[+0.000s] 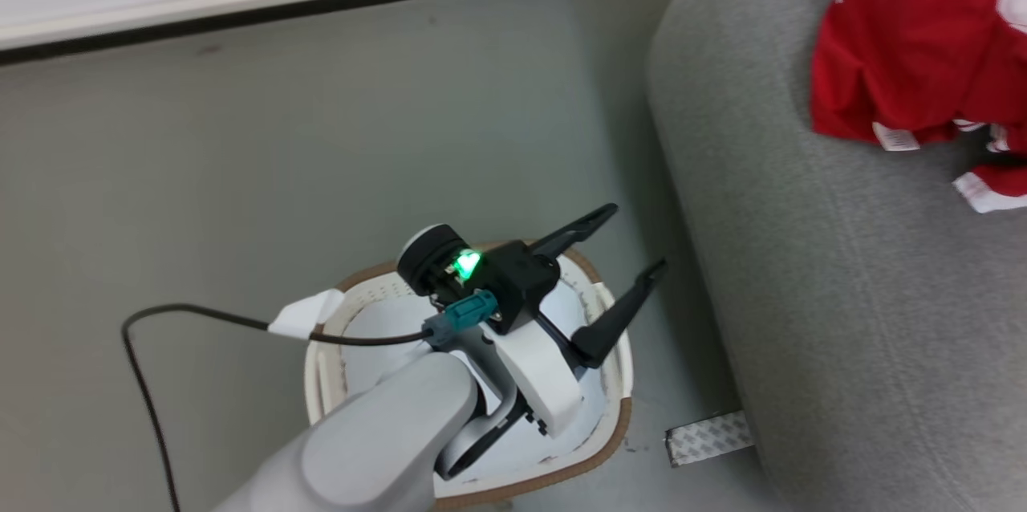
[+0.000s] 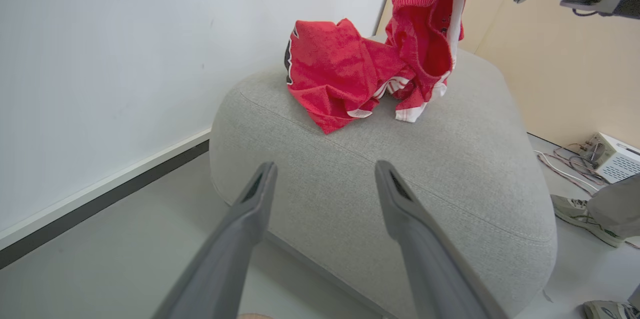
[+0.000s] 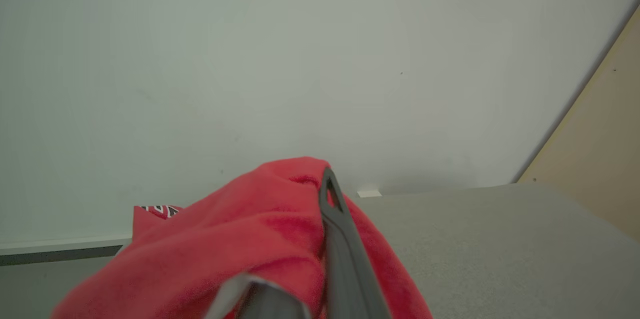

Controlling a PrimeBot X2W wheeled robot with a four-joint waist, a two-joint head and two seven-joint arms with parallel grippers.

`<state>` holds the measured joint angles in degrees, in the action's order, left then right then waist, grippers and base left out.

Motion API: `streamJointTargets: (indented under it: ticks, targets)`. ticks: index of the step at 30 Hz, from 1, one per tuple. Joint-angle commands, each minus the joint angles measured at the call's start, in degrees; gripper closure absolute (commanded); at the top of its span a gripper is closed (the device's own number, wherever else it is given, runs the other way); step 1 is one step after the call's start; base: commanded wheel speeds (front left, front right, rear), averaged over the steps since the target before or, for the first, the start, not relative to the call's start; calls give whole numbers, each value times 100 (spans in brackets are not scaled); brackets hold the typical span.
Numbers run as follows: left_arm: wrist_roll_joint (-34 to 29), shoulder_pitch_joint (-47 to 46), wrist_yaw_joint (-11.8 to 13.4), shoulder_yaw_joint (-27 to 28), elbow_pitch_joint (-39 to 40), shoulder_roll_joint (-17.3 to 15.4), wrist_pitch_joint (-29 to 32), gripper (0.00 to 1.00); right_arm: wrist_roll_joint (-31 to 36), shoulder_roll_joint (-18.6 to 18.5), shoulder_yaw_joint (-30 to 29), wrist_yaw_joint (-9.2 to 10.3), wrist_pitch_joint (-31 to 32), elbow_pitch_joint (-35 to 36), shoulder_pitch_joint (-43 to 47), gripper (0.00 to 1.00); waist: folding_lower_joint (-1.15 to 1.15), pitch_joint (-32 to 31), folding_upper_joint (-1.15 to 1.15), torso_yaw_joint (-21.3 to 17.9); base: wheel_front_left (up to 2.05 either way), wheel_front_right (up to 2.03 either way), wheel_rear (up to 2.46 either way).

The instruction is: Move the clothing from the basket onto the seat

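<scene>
The white basket (image 1: pixel 622 416) with a brown rim stands on the floor beside the seat (image 1: pixel 842 295), and its inside shows pale lining. Above it hovers my left gripper (image 1: pixel 638 239), open with nothing between its fingers (image 2: pixel 250 209). A red garment with black-and-white lettering (image 2: pixel 335 74) lies crumpled on top of the grey seat (image 2: pixel 375 184). A second piece of red clothing with white trim (image 2: pixel 430 19) hangs from above, its lower end resting on the seat. My right gripper (image 3: pixel 322 184) is shut on that red cloth (image 3: pixel 260 239).
A white wall with a black baseboard (image 1: pixel 321 6) runs behind. A black cable (image 1: pixel 144 351) loops over the floor at left, and a patch of tape (image 1: pixel 706 438) lies by the seat's base. A person's shoe (image 2: pixel 575 211) and a white box with wires (image 2: pixel 612 156) are beyond the seat.
</scene>
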<state>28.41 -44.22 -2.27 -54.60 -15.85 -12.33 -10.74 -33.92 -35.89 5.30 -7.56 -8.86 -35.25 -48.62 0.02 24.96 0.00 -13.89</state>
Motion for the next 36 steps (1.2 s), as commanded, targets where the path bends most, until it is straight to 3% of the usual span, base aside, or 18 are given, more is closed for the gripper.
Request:
streamJointTargets:
  ticks: [1, 3, 4, 5, 10, 12, 14, 16, 17, 18, 19, 28, 36]
  targets:
    - [-64, -69, 23, 19, 3, -75, -7, 0, 126, -88, 158, 15, 82, -295, -146, 100, -2, 263, 0, 301, 0, 0, 0]
    - [-44, -69, 34, 39, 4, -85, -33, 0, 173, -129, 447, 15, 328, -732, -187, 100, -2, 290, 0, 385, 0, 0, 0]
    - [-33, -73, 41, 45, 5, -79, -48, 0, 172, -134, 602, 15, 460, -906, -213, 90, -2, 298, 0, 429, 0, 0, 0]
    - [-33, -73, 41, 45, 5, -79, -48, 0, 172, -134, 602, 15, 460, -906, -213, 90, -2, 298, 0, 429, 0, 0, 0]
    - [2, -78, 61, 44, 0, -42, -100, 0, 76, -213, 1130, 15, 886, -1638, -280, 71, -2, 316, 0, 577, 0, 0, 0]
    - [10, -69, 63, 48, -18, -56, -124, 0, 54, -239, 1327, 15, 983, -1820, -273, 73, -2, 311, 0, 604, 0, 0, 0]
    - [22, -59, 71, 52, -40, -63, -144, 0, 71, -294, 1557, 15, 1016, -1934, -277, 87, -2, 299, 0, 609, 0, 0, 0]
    - [37, -23, 85, 58, -66, -77, -162, 0, -12, -250, 1695, 15, 979, -2010, -293, 85, -2, 252, 0, 584, 0, 0, 0]
    - [49, 1, 89, 59, -77, -80, -155, 0, -54, -230, 1761, 15, 976, -2053, -287, 74, -2, 218, 0, 567, 0, 0, 0]
    - [60, 25, 97, 56, -85, -77, -167, 0, -96, -213, 1825, 15, 969, -2097, -283, 55, -2, 177, 0, 548, 0, 0, 0]
    - [69, 48, 98, 50, -95, -77, -184, 0, -114, -209, 1911, 15, 930, -2112, -279, 0, -2, 129, 0, 526, 0, 0, 0]
    - [279, 443, 137, 137, -267, -148, -324, 0, -541, -211, 2803, 15, 934, -1972, 155, 0, -2, -749, 0, 302, 0, 0, 0]
    - [513, 1042, 383, 513, -174, -404, -411, 0, -1071, -702, 3663, 15, 873, -962, 389, 0, -2, -1640, 0, 228, 0, 0, 0]
